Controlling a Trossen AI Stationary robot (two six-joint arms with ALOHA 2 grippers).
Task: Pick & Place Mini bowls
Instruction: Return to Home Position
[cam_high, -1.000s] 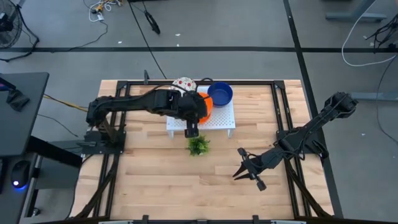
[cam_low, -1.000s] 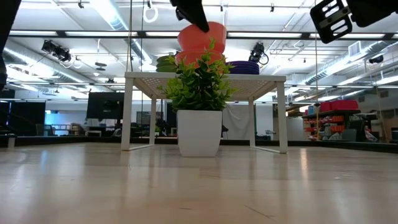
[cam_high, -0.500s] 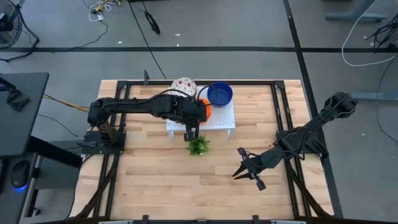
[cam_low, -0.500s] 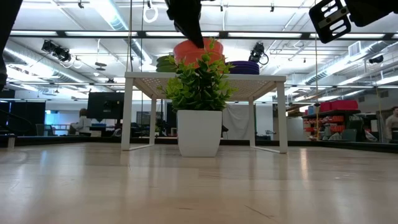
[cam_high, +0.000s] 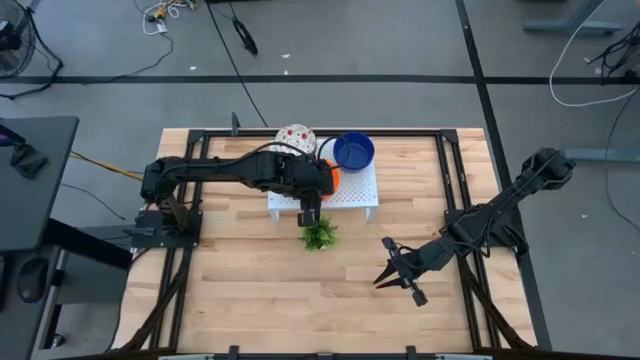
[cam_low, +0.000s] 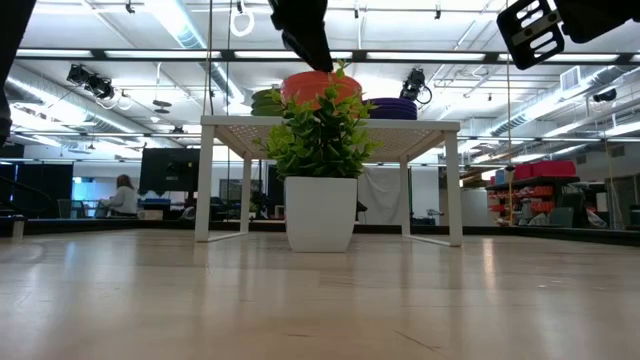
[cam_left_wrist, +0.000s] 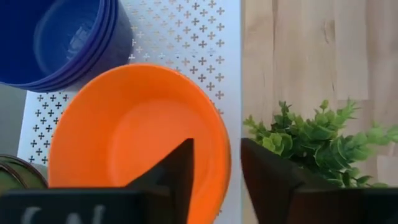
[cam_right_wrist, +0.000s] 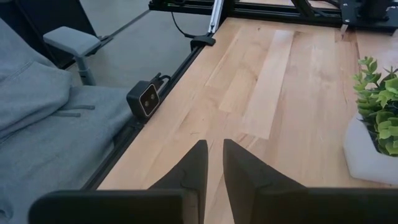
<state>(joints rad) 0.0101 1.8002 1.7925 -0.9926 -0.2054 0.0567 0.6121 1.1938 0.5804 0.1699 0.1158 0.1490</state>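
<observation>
On the white perforated rack (cam_high: 352, 196) stand mini bowls: a speckled white one (cam_high: 295, 136), a blue stack (cam_high: 354, 151) and an orange one (cam_left_wrist: 137, 130), nested on another orange bowl (cam_low: 320, 92). My left gripper (cam_left_wrist: 217, 155) hangs open over the orange bowl, pointing down. One finger (cam_left_wrist: 180, 177) stands inside the bowl's near rim (cam_left_wrist: 225, 163) and the other (cam_left_wrist: 267, 180) outside it, with a gap showing at the outer one. My right gripper (cam_right_wrist: 215, 155) hovers over the table's right half, open by a narrow gap, with nothing between its fingers.
A small green plant in a white pot (cam_high: 320, 234) stands on the table just in front of the rack, close under my left gripper. Bare wood lies in front of it (cam_high: 280, 300). A black frame (cam_high: 450, 180) runs along the table's edges.
My left gripper has gone down with the orange bowl, which hung clear above the rack a second ago and now sits nested on the orange bowl there. The right arm has kept still.
</observation>
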